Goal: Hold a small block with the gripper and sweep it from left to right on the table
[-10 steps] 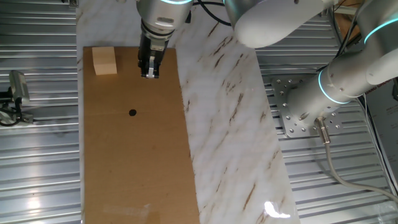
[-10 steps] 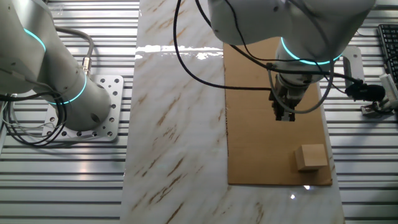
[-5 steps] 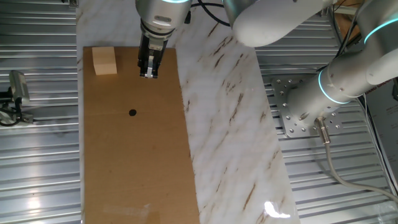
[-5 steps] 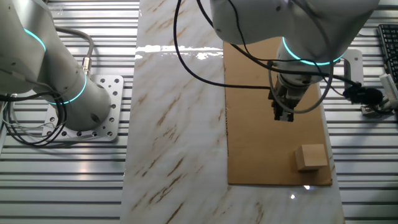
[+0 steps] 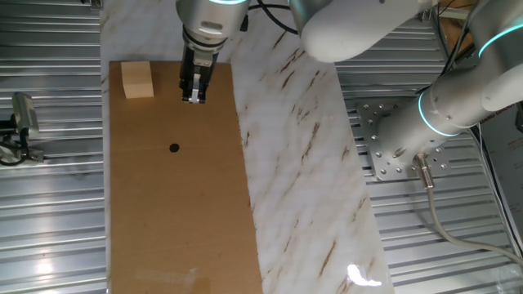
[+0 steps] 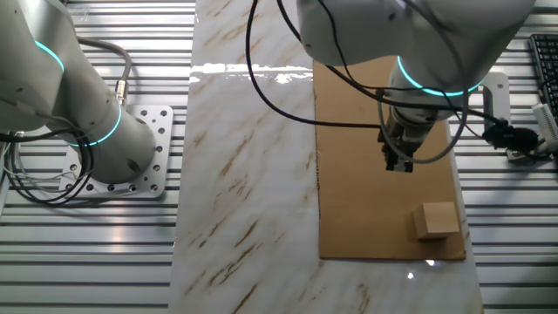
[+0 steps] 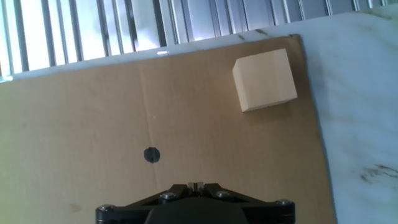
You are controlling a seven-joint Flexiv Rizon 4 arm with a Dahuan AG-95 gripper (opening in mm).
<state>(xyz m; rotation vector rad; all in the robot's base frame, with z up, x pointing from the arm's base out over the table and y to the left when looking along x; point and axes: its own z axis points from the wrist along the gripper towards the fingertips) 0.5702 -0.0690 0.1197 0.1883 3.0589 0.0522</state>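
Note:
The small block point(image 5: 137, 80) is a pale tan wooden cube lying near the far left corner of the brown board point(image 5: 180, 220). It also shows in the other fixed view point(image 6: 435, 221) and in the hand view point(image 7: 265, 79). My gripper point(image 5: 194, 97) hangs over the board to the right of the block, apart from it, with its tips pointing down. It appears in the other fixed view point(image 6: 400, 166) and at the bottom of the hand view point(image 7: 195, 185). Its jaws stand together and hold nothing.
A small black dot point(image 5: 173, 148) marks the board, also in the hand view point(image 7: 151, 155). The white veined marble strip point(image 5: 294, 147) runs beside the board. The base of my white arm point(image 5: 458, 98) stands on ribbed metal to the right. A small metal fixture point(image 5: 20, 122) sits left of the board.
My gripper has hardly moved over the board. The block has not moved.

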